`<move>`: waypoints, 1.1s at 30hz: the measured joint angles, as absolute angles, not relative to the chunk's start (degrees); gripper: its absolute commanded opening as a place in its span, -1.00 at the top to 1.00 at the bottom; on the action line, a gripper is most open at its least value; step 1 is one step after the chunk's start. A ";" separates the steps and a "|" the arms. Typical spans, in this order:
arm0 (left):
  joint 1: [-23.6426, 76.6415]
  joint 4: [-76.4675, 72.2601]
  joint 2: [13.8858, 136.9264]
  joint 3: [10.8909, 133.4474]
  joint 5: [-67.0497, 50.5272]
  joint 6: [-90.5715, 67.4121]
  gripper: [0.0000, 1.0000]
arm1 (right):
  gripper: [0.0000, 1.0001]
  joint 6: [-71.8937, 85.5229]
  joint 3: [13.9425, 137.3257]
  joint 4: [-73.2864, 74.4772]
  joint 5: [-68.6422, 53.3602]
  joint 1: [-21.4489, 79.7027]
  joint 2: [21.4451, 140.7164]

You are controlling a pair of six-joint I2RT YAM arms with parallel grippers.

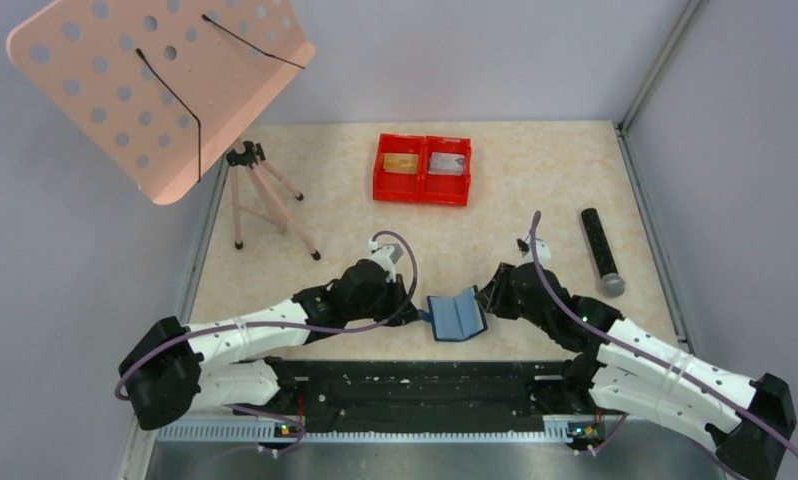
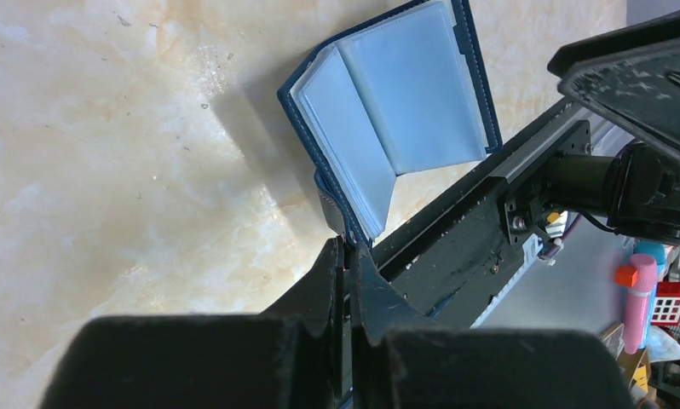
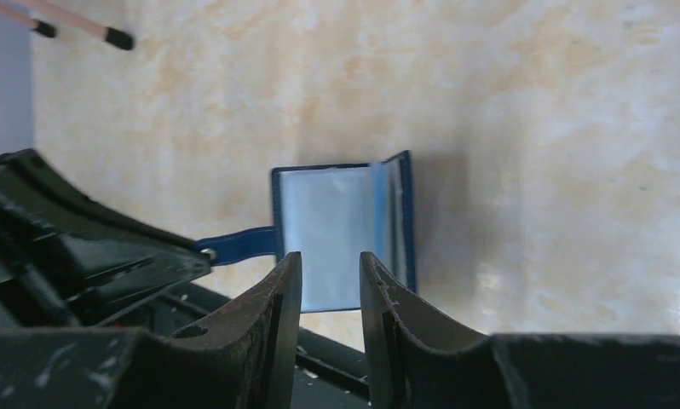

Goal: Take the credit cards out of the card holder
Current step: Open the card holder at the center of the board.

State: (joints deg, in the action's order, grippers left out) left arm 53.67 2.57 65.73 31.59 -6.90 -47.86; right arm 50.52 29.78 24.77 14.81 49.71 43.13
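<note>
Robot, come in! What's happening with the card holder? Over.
Left gripper shut on card holder's tab. Right gripper open beside it. Holder open; credit cards in red tray. Nothing blocking.

Left of the card holder [image 1: 457,315], my left arm [image 1: 240,340] is built of white ribbed shells set between black joint housings, with a bulky black block at the shoulder. Right of the card holder, the right arm [image 1: 665,375] is its twin. A purple-grey cable [image 1: 412,272] loops along each arm. The left gripper [image 2: 347,249] has matte black, wedge-shaped fingers. The right gripper [image 3: 330,266] has the same black fingers [image 3: 277,298], scuffed with pale specks along the edges. Nearer me than the card holder, a small green light [image 1: 288,428] glows at each base.
</note>
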 measured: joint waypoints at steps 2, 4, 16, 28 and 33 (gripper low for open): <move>53.67 2.57 65.73 31.59 -7.03 -47.86 1.00 | 0.35 50.52 29.61 21.91 12.14 49.71 42.70; 53.67 2.55 65.73 31.59 -7.07 -47.86 1.00 | 0.34 50.59 28.84 17.52 8.95 49.74 43.00; 53.67 1.28 65.54 31.59 -7.73 -47.90 1.00 | 0.03 52.16 24.71 4.47 1.37 49.91 55.27; 53.67 1.23 65.39 31.59 -7.97 -47.88 1.00 | -0.21 52.18 23.00 0.01 0.69 50.48 60.53; 53.67 1.23 65.39 31.59 -8.10 -47.88 1.00 | -0.21 52.27 22.46 -1.19 0.38 50.63 61.08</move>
State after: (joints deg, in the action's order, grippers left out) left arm 53.67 1.23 65.39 31.59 -8.10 -47.88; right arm 52.27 22.46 -1.19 0.38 50.63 61.08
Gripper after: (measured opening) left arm 0.024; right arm 0.604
